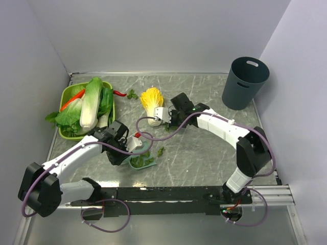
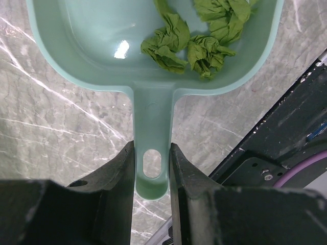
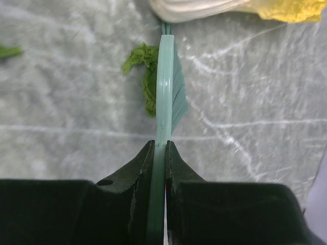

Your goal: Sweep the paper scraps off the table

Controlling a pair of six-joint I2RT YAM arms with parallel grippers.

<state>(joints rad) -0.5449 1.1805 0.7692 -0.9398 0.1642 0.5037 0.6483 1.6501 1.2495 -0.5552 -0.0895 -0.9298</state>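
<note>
I'm holding the teal dustpan [image 2: 92, 51] by its handle with the left gripper [image 2: 152, 153], the two fingers pressing on either side of the handle at its hanging hole. The pan is sitting low on the near part of the table [image 1: 204, 153], and several crumpled paper scraps [image 2: 204, 51] are lying inside it, bunched toward one side. With the right gripper [image 3: 159, 148] I'm clamping a thin teal brush [image 3: 164, 76] edge-on, the jaws closed tight on it. Its far end is coming right up to the white base of the yellow-topped cabbage half [image 3: 286, 7], and one green scrap [image 3: 145, 76] is resting against the brush's left face. I'm also seeing loose bits lying on the table: one beside the dustpan, another between the green basket [image 1: 66, 92] and the cabbage half.
</note>
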